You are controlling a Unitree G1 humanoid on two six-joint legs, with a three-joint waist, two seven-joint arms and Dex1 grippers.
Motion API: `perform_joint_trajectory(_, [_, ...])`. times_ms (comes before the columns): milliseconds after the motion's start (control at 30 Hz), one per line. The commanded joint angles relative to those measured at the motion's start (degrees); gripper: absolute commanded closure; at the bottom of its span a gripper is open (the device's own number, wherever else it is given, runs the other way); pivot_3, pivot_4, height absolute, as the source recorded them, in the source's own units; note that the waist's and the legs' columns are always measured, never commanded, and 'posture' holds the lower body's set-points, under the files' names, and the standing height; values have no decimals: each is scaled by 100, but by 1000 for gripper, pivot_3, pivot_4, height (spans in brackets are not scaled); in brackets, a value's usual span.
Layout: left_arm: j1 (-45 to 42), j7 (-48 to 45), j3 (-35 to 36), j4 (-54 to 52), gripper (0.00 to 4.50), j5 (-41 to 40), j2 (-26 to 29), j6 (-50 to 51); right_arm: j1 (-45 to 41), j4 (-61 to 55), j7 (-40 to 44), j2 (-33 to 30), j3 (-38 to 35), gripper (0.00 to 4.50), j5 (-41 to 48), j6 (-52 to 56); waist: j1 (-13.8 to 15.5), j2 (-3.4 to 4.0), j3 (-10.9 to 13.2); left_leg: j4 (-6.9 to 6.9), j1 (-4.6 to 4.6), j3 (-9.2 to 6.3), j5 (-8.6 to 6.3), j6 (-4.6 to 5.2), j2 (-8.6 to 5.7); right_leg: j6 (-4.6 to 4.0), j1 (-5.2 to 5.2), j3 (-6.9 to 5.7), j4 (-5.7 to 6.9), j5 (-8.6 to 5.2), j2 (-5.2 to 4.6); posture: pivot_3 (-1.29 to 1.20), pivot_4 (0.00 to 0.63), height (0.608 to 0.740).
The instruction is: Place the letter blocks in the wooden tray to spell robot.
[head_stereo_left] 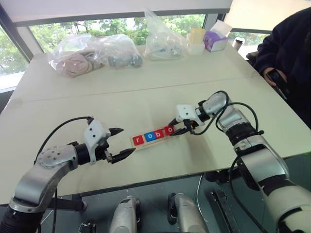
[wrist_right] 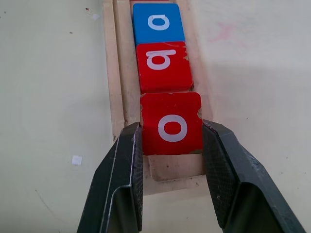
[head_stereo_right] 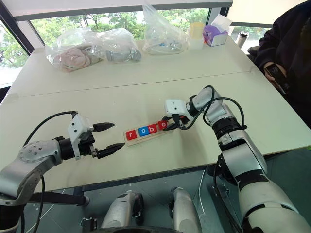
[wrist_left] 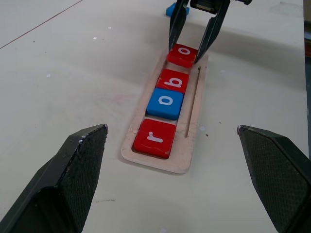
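Behind the right hand point(wrist_left: 197, 36), a blue block point(wrist_left: 172, 9) lies outside the wooden tray point(wrist_left: 194, 121).

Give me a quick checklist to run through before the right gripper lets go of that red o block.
1. Right gripper shut on the red o block: ok.
2. The r, blue o and b blocks already sit in the wooden tray: ok.
3. Red o block lying fully flat in the tray: cannot tell.
4. Free slot remains beyond it for the last letter: no.
5. Left gripper open, clear of the tray: ok.
6. Blue block waits on the table: ok.
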Motion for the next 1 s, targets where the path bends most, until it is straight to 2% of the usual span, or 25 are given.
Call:
perform_joint_trajectory(33, [-1, 35, 168, -215, 0, -63, -14, -49, -184, -61, 19, 69, -49, 2866, 64, -82, -1, 0, 0, 0, 0, 0, 0, 0, 0, 0, 0, 0, 0, 0, 0, 0, 150, 725])
perform_joint_trajectory(67, [2, 36, 167, -217, 0, -64, -15, -51, -185, -66, 18, 82, -57, 2285, 71, -75, 0, 0, 0, 0, 0, 0, 0, 0, 0, 0, 0, 0, 0, 0, 0, 0, 150, 725])
perform_joint_trajectory(100, [5, 38, 166, -221, 0, -64, -16, -52, -187, -71, 15, 93, -64, 1991, 77, -71, 0, 0, 0, 0, 0, 0, 0, 0, 0, 0, 0, 0, 0, 0, 0, 0, 150, 725])
perform_joint_trajectory(200, [-6, 47, 154, -223, 0, -71, -22, -39, -209, -60, -17, 115, -91, 322, 84, -81, 2, 0, 0, 0, 0, 0, 0, 0, 0, 0, 0, 0, 0, 0, 0, 0, 150, 725])
perform_joint_trajectory(233, [-9, 49, 148, -224, 0, -69, -22, -38, -215, -62, -25, 120, -101, 64, 90, -75, 3, 0, 0, 0, 0, 0, 0, 0, 0, 0, 0, 0, 0, 0, 0, 0, 150, 725])
perform_joint_trajectory(567, [-42, 40, 106, -219, 0, -69, -41, -42, -165, -838, -183, -155, -586, 64, 517, 573, 10, 1, 1, 0, -1, -1, 0, -1, 1, 0, -2, 0, 0, 0, -1, 0, 150, 725])
perform_joint_trajectory(767, [-165, 1, 16, -140, 0, -41, -81, -55, 303, -1318, -338, -377, -535, 64, 486, 733, 11, -1, 0, -1, 0, -1, -1, -2, 1, 0, 1, 0, -5, 0, -2, 0, 150, 725])
perform_joint_trajectory(1000, [-211, -57, 25, -117, 0, -37, -54, -39, 581, -1413, -554, -342, -473, 64, 425, 768, -1, 1, 0, -2, -1, 0, -1, -1, 1, 0, -3, 0, -1, 0, 0, 0, 150, 725])
